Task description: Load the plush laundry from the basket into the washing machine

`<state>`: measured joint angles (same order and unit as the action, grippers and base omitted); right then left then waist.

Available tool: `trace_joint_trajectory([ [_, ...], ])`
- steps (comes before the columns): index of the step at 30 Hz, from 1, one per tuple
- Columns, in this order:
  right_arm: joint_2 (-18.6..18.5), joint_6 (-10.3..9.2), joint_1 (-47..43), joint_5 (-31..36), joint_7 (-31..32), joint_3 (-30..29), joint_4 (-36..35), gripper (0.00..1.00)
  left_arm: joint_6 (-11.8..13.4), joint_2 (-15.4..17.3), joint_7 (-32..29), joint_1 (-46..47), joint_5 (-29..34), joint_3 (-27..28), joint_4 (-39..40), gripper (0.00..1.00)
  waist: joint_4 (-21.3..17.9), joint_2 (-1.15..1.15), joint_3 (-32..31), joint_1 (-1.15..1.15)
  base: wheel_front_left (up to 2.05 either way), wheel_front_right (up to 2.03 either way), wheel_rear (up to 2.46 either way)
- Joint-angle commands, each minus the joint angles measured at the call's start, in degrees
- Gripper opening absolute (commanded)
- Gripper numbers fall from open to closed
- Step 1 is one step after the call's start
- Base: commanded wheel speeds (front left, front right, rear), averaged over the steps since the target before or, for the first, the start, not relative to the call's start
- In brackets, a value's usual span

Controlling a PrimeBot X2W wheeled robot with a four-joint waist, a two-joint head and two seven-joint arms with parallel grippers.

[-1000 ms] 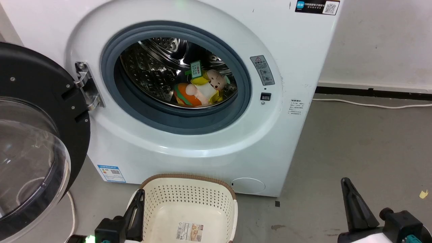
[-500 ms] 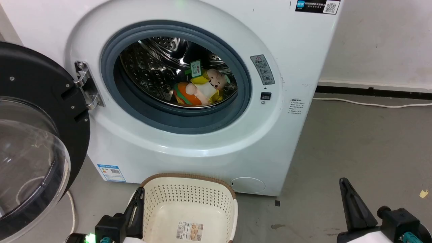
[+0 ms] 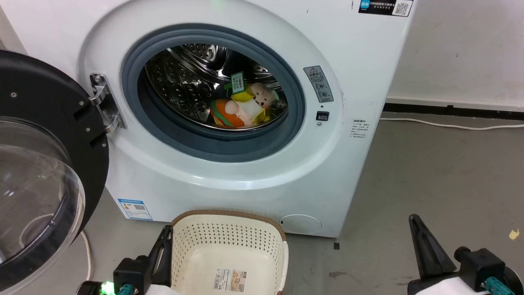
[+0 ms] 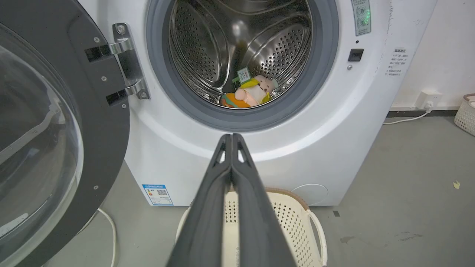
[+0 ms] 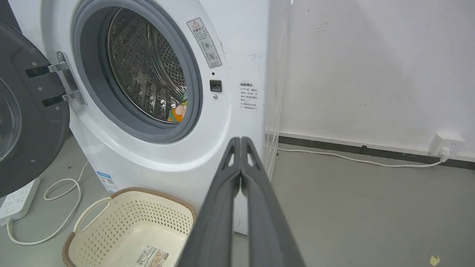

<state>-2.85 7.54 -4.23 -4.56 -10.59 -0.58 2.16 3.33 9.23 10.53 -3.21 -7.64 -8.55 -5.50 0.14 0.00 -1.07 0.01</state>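
Your plush toy (image 3: 241, 107) lay in the washing machine (image 3: 254, 180) drum (image 3: 184, 82), door (image 3: 49, 98) swung open left, basket (image 3: 227, 215) on floor (image 3: 430, 172) below. Left gripper (image 4: 232, 138) and right gripper (image 5: 241, 140): jaws closed, holding nothing.

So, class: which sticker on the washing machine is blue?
The lowest sticker, on the washing machine near the open door; the warning sticker is grey, the top sticker black.

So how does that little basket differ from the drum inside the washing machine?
The basket is cream plastic with a brown rim; the drum is shiny steel behind a grey gasket. The basket opens upward on the floor; the drum opens forward. The basket has a paper label on its bottom and no toy; the drum holds the plush toy. Both have walls full of small holes.
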Motion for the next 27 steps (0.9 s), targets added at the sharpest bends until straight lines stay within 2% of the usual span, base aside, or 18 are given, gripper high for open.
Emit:
trace_joint_trajectory([
  [1, -0.01, -0.02, 0.73, 0.24, 0.27, 0.10, -0.33, 0.00, -0.34, -0.45, -0.26, 0.87, 0.51, 0.28, 0.41, 0.00, 0.00, 0.00, 0.01, -0.01, 0.00, 0.00, 0.00],
  [27, -0.01, -0.03, 1.77, 1.52, 3.33, 0.24, -0.87, 0.00, -1.22, -2.20, -3.31, 1.56, 2.62, 2.73, 1.92, 0.00, -0.04, 0.00, 0.32, -0.01, 0.00, 0.00, 0.00],
])
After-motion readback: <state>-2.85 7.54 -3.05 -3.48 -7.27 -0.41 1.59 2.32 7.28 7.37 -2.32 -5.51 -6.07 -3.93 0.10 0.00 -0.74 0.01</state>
